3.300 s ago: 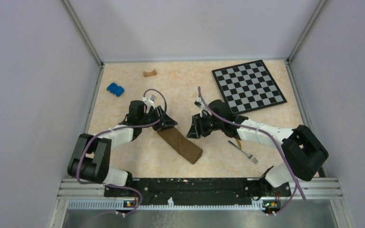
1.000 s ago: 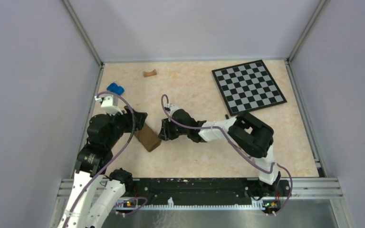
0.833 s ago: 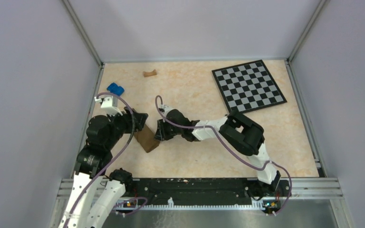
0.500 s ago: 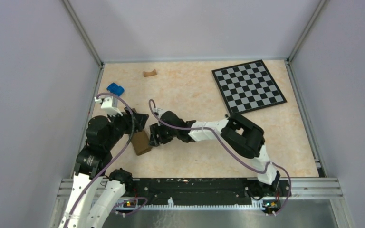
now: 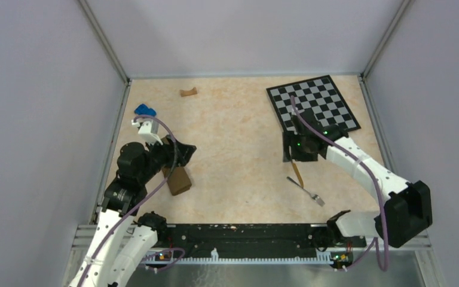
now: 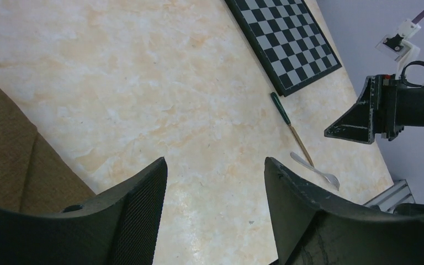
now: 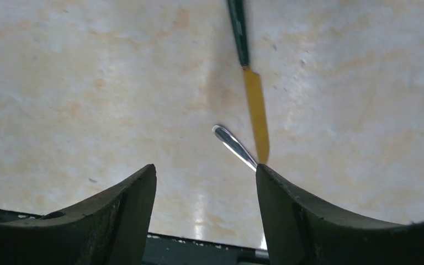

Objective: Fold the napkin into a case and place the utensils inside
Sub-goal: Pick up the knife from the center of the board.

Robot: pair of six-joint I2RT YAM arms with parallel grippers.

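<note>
Folding looks done: the dark-brown layered cloth case (image 5: 178,179) lies beside the open, empty left gripper (image 6: 215,210). The silver metal fork (image 7: 234,146) and slim dark-handled knife (image 7: 243,49), below the open, empty right gripper (image 7: 204,204), await insertion: 2 left.

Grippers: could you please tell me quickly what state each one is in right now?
Left gripper: open, holding nothing.
Right gripper: open, holding nothing, above the knife and fork.
</note>
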